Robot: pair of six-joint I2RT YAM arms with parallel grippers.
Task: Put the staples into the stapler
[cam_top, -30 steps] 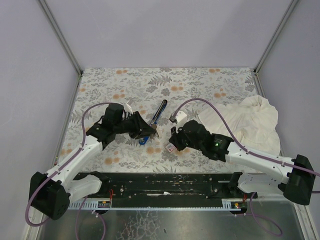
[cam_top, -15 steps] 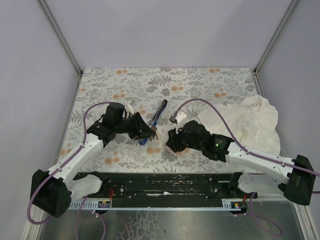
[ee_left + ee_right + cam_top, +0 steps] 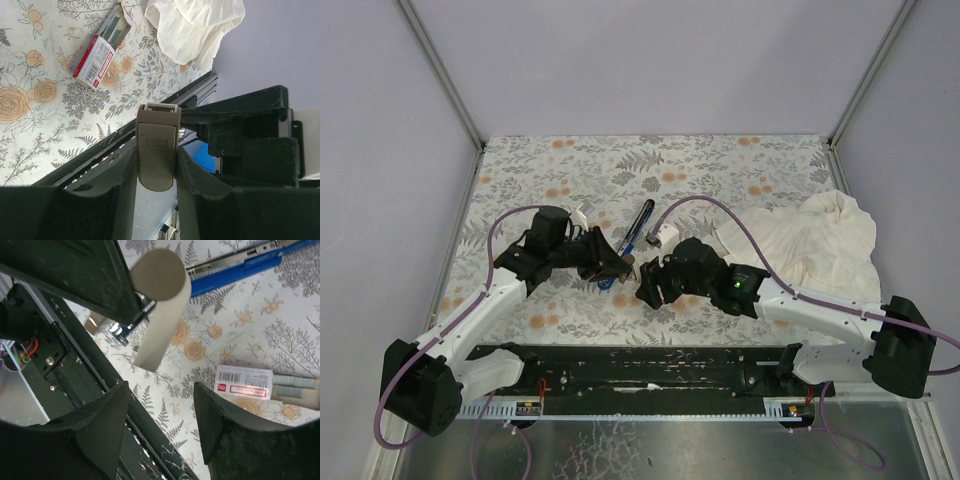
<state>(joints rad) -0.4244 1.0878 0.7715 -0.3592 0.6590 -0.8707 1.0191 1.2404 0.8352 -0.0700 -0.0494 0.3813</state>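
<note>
Stapler [image 3: 235, 271] — lying open on the floral table [image 3: 720, 160] beside the left gripper [image 3: 157, 150], itself clamped on a grey-tan piece [image 3: 157, 125], perhaps part of it. Right gripper [image 3: 162, 395] spread wide, empty, near the staples [image 3: 244, 381]. Likely trouble: fumbling a thin strip — or knocking the crowded left fingers.

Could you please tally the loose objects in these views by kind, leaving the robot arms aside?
Slim blue plastic stapler: 1
Small white cardboard staple box with red label, tray slid partly out: 1
Crumpled white cloth: 1
Tan plastic piece, held off the table: 1
Total: 4
</note>
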